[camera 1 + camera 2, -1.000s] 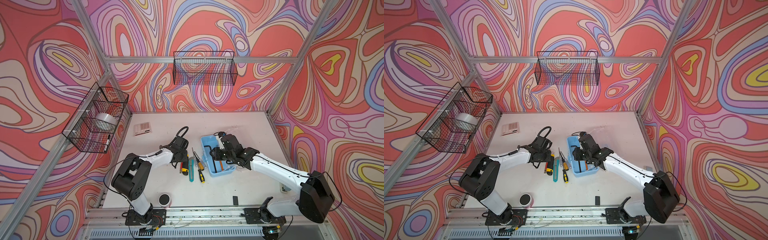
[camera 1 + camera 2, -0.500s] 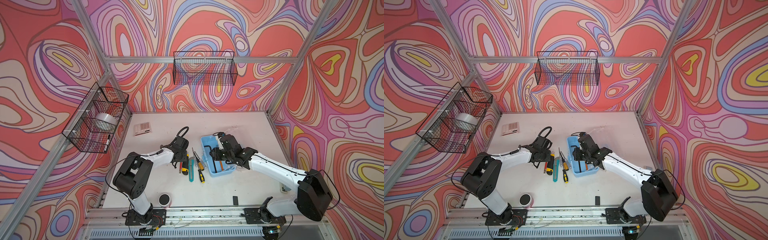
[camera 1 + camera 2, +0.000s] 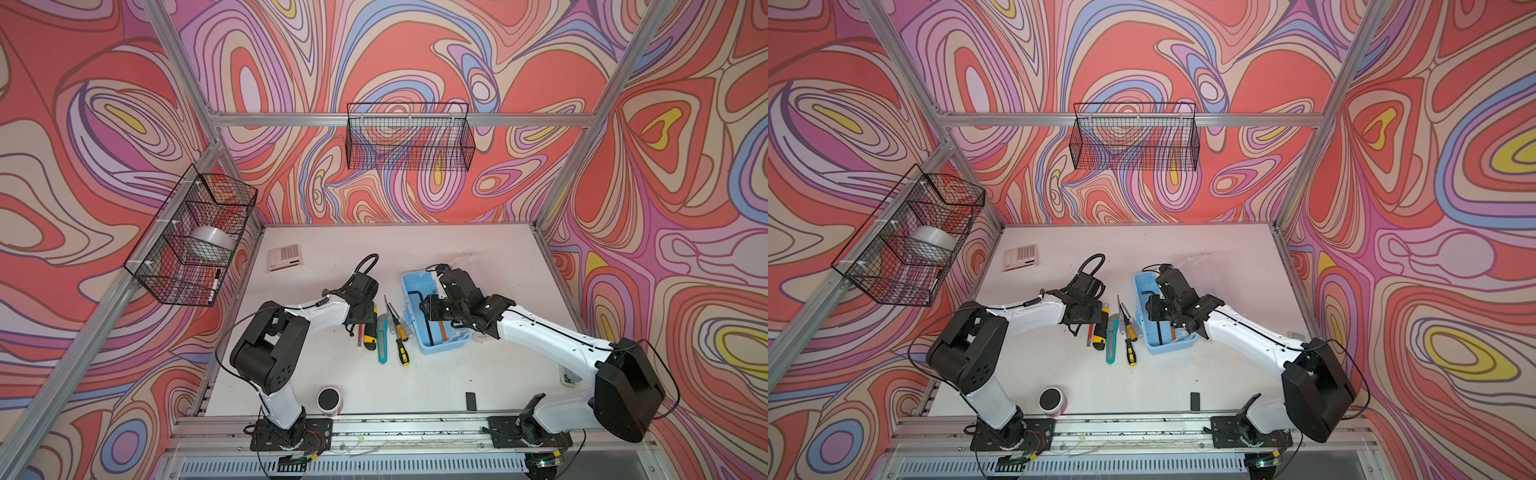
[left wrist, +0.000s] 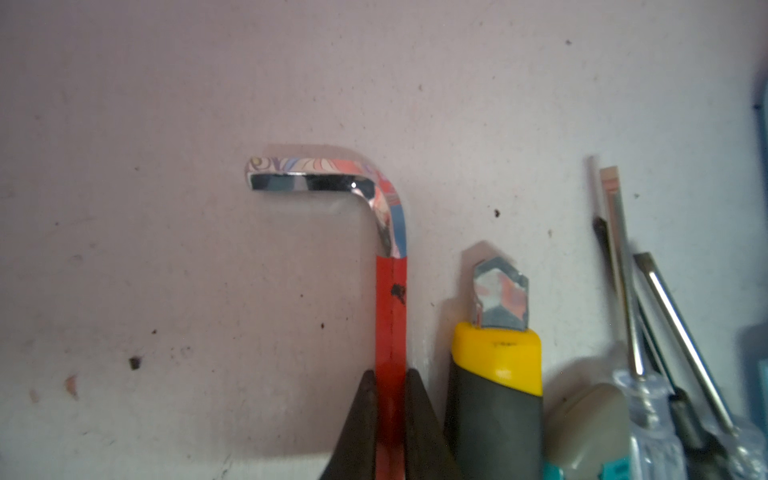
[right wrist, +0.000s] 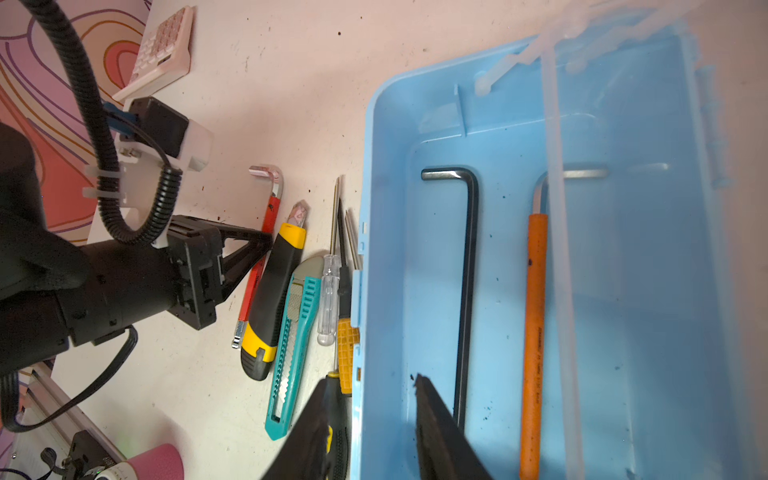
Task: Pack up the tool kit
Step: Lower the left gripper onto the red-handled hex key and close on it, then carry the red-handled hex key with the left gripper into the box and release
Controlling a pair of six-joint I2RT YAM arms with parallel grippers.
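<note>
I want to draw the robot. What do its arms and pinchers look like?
The left arm and right arm are white tubes with chunky black joints and black cables. The left gripper and right gripper are black and pointed.

— What is lost at the edges of the wrist views?

— The red hex key (image 4: pixel 390 299) is cut off by the frame just past the left end effector (image 4: pixel 390 374). The yellow-black knife (image 4: pixel 496 374) is cropped likewise, and the handles of the screwdrivers (image 4: pixel 621 270) are blurred.

— And around the case (image 3: pixel 444 347)?

— Its right side is covered by the right arm in both top views, where the right end effector (image 5: pixel 372 378) is in view. The orange hex key (image 5: pixel 534 332) has its bend smeared behind the clear lid (image 5: pixel 557 249).
</note>
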